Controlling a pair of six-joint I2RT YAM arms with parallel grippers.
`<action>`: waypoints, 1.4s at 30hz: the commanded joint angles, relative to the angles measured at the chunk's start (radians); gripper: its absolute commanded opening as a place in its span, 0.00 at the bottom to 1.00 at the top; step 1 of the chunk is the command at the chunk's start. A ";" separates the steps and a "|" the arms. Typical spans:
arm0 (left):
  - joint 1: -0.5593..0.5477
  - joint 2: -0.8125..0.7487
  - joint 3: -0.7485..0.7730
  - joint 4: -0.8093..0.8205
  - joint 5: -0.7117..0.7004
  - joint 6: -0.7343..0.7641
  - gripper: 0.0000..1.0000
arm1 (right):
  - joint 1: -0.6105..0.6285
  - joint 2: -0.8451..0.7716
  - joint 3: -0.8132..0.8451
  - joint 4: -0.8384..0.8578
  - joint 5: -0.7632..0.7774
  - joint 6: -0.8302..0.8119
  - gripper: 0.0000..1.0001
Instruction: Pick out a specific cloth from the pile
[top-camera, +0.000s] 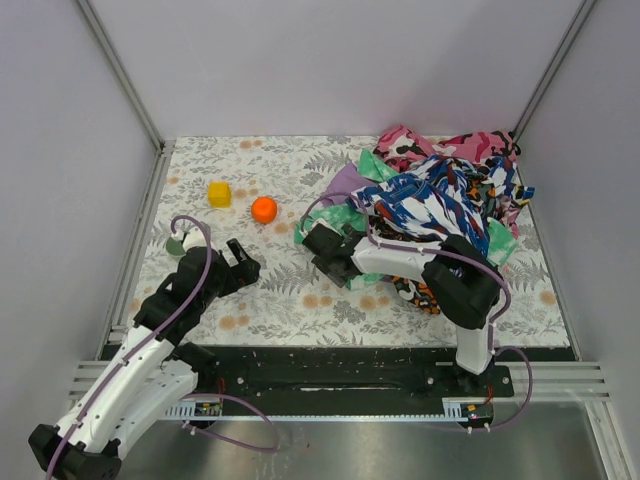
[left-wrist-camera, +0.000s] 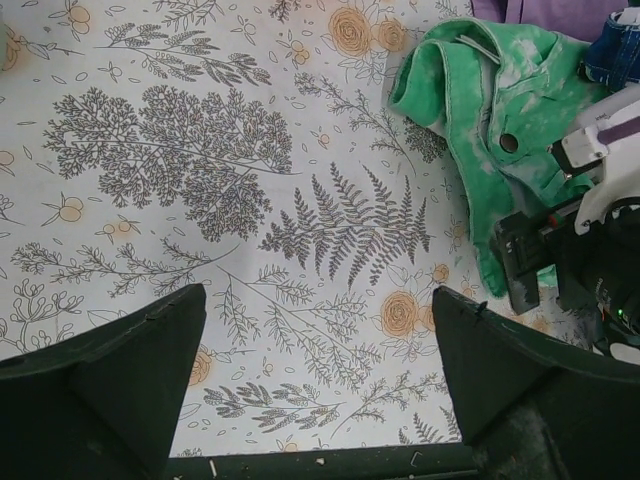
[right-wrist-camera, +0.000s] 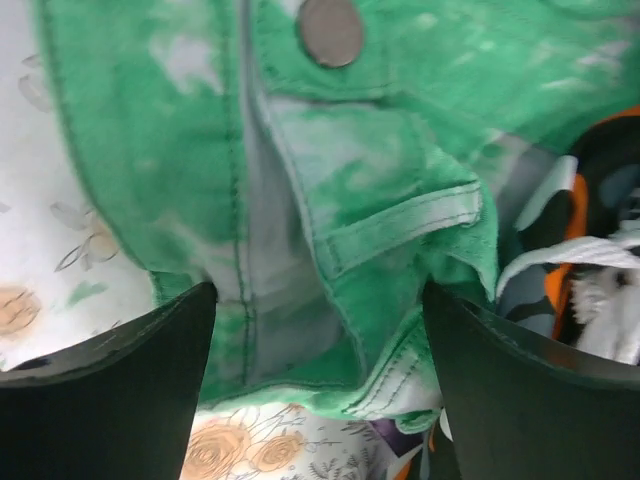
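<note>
The pile (top-camera: 440, 195) lies at the right back of the table, its blue-white-red print on top. The cloth (top-camera: 345, 183), lilac, peeks out at the pile's left edge, mostly buried, and shows as a purple strip (left-wrist-camera: 545, 12) at the top of the left wrist view. My right gripper (top-camera: 325, 250) is open and low at the pile's near-left corner. Its jaws (right-wrist-camera: 318, 330) straddle the green-and-white mottled cloth (right-wrist-camera: 400, 200), not the lilac one. My left gripper (top-camera: 240, 262) hangs open over the bare floral cover (left-wrist-camera: 250, 180), holding nothing (left-wrist-camera: 320, 340).
A yellow block (top-camera: 219, 193) and an orange ball (top-camera: 264, 209) sit left of the pile. The pink camouflage cloth (top-camera: 440, 148) lies at the back. Orange-black fabric (top-camera: 415, 292) pokes out under my right arm. Grey walls enclose three sides.
</note>
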 joint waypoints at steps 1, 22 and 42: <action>0.002 0.000 0.013 0.016 -0.040 0.002 0.99 | -0.008 0.038 0.082 -0.080 0.311 0.012 0.79; 0.000 0.023 0.079 -0.025 -0.109 -0.010 0.99 | -0.771 -0.254 0.186 -0.042 0.232 0.279 0.25; -0.060 0.581 0.258 0.503 0.400 0.043 0.99 | -1.167 0.243 0.357 -0.217 -0.155 0.442 0.97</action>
